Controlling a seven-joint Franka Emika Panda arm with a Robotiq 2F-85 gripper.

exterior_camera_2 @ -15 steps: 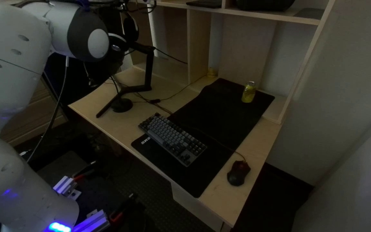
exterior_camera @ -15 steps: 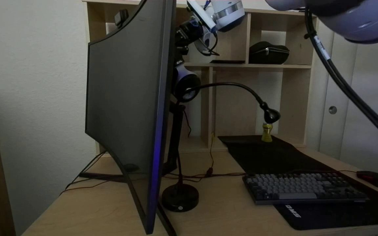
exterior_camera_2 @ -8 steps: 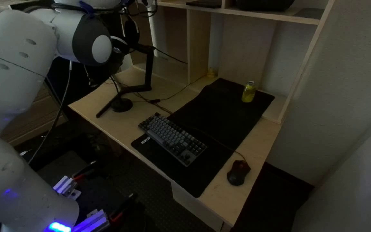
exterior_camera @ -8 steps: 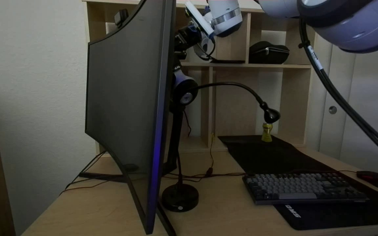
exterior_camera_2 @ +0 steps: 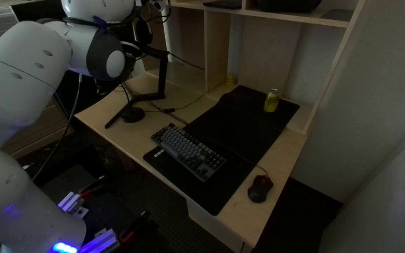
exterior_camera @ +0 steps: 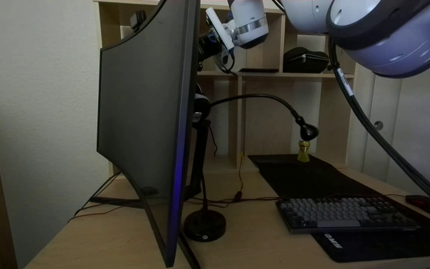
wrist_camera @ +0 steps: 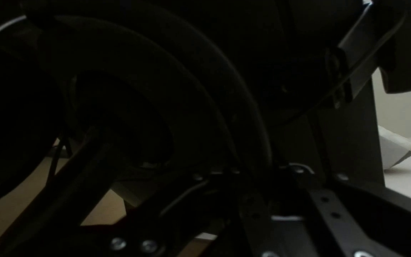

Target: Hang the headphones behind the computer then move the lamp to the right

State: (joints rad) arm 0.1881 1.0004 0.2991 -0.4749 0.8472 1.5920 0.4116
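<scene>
Leftmost in an exterior view, the curved monitor (exterior_camera: 140,101) shows its screen side and hides much of what lies behind it. Just right of its edge, the headphones (exterior_camera: 202,107) are up by the top of the stand (exterior_camera: 199,153), held high there, I judge, because the monitor's back is where they are meant to hang. The wrist view is dark, but the hand (wrist_camera: 262,175) looks nearly closed, pinching the headband (wrist_camera: 239,103), a grip that would leave the cups free to settle; whether anything else yet bears their weight I cannot tell. Next comes the lamp (exterior_camera: 258,95), upright on the desk (exterior_camera: 256,246), its base near the stand and its neck arching rightward, so a careless withdrawal could catch it; its move probably waits on a freed hand. Farther right, the keyboard (exterior_camera: 347,213) rests partly on a mat (exterior_camera: 293,179), the mouse (exterior_camera: 426,204) beyond, presumably placed for ordinary use.
</scene>
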